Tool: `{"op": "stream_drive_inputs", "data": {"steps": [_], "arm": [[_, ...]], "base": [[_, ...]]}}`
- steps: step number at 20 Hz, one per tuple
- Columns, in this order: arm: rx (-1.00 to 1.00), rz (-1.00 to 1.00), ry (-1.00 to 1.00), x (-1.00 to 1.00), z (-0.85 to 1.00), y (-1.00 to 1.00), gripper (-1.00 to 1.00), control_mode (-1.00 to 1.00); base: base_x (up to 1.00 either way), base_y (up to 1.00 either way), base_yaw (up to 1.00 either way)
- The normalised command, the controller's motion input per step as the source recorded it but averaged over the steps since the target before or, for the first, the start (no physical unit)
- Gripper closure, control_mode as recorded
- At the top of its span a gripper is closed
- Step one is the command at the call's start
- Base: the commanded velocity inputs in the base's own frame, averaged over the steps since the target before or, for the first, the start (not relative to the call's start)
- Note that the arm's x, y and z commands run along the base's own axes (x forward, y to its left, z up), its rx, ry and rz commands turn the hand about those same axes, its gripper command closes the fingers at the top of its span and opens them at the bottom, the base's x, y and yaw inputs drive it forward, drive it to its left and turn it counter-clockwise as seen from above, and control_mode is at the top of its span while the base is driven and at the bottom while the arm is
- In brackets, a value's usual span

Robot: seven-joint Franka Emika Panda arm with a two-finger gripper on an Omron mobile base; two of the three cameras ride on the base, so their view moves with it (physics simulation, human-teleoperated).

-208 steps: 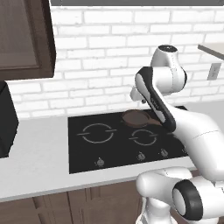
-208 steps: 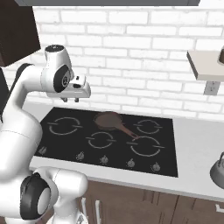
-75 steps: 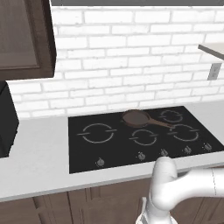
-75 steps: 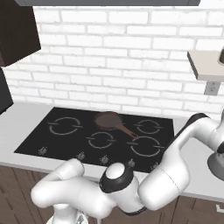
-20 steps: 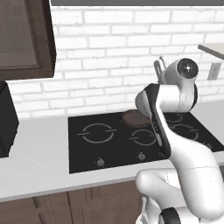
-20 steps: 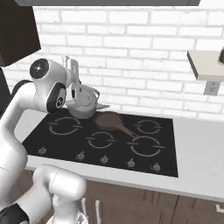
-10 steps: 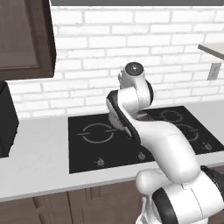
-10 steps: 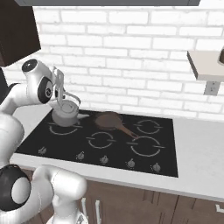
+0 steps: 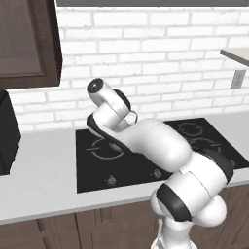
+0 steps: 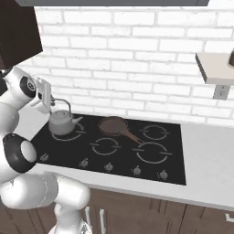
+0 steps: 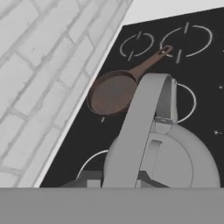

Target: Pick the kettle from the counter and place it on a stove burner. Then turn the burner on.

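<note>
1. The kettle (image 10: 61,123) hangs by its arched wire handle (image 11: 144,122) over the leftmost stove burner (image 10: 68,133) of the black cooktop (image 10: 173,169), its base at or just above the ring; from the right base view I cannot tell whether it touches the glass.
2. The gripper (image 10: 49,101) is clamped together on that handle, near its top.
3. To finish the placing well, I judge it best to lower straight down and keep the body centred on the ring, spout level.
4. Release only once the base sits flat, so the kettle does not swing or tip.
5. The brown frying pan (image 10: 115,124) lies on the next burner, apart from the kettle; stay clear of it.
6. The knobs (image 10: 109,166) along the front edge come after.
</note>
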Motion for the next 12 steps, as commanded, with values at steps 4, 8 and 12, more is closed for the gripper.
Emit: {"op": "stream_drive_inputs", "data": {"steps": [4,8,12], "arm": [[-0.06,0.00,-0.01,0.00,-0.11,0.20,1.00,-1.00],[0.00,0.00,-0.05,0.24,-0.13,0.00,1.00,-1.00],[0.00,0.00,-0.01,0.25,-0.06,0.09,1.00,-1.00]], "base": [[0.00,0.00,0.00],[0.00,0.00,0.00],[0.00,0.00,0.00]]}}
